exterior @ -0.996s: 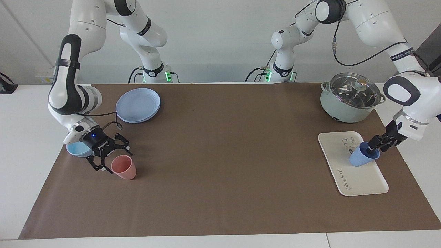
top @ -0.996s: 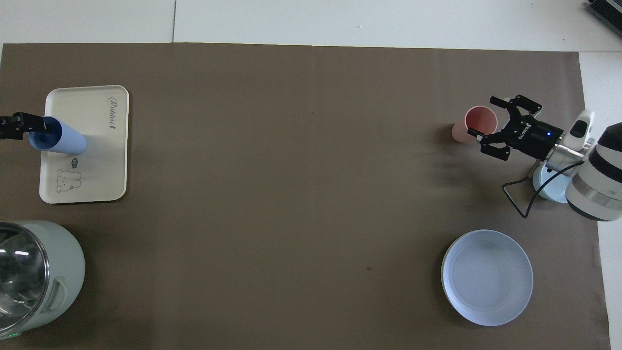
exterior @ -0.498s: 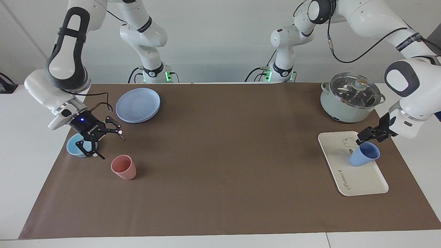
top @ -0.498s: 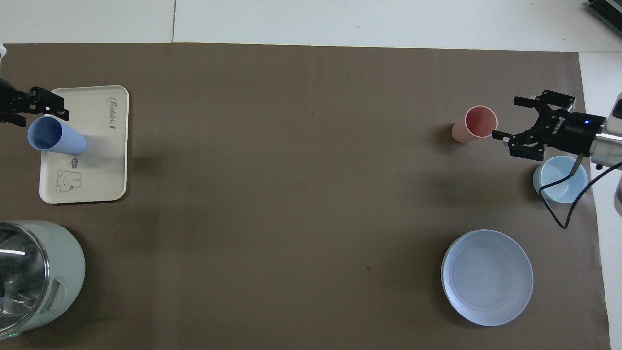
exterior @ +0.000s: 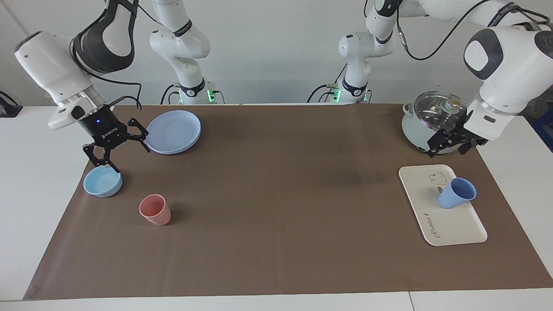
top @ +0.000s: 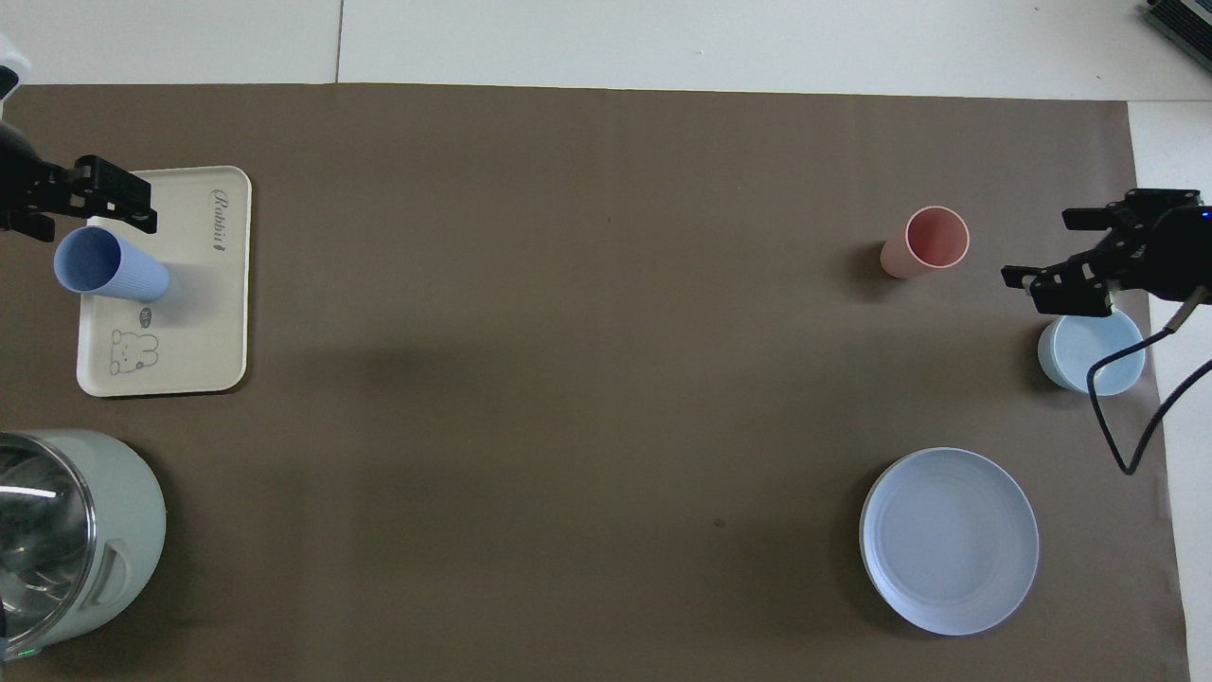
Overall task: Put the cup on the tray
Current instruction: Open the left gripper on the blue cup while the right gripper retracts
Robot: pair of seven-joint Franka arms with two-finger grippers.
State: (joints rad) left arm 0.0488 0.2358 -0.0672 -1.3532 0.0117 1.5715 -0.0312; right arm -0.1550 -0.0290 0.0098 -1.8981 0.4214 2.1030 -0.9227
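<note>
The periwinkle-blue cup (exterior: 457, 193) (top: 109, 270) stands upright and free on the cream tray (exterior: 449, 226) (top: 204, 322), at the tray's edge toward the left arm's end of the table. My left gripper (exterior: 449, 147) (top: 133, 201) hangs open in the air above the tray's edge toward the table's middle, well clear of the cup, with nothing between its fingers. Over the pink cup my right gripper (exterior: 125, 159) (top: 1042, 248) is raised and open, holding nothing.
A pale green pot with a glass lid (exterior: 438, 123) (top: 66, 530) sits nearer to the robots than the tray. The pink cup (exterior: 154, 209) (top: 923, 243) stands beside a light-blue bowl. A round blue plate (exterior: 173, 131) (top: 949, 540) lies nearer to the robots.
My left gripper let go of the cup's rim and rose away; the cup stayed on the tray. My right gripper lifted from beside the pink cup to high above that cup.
</note>
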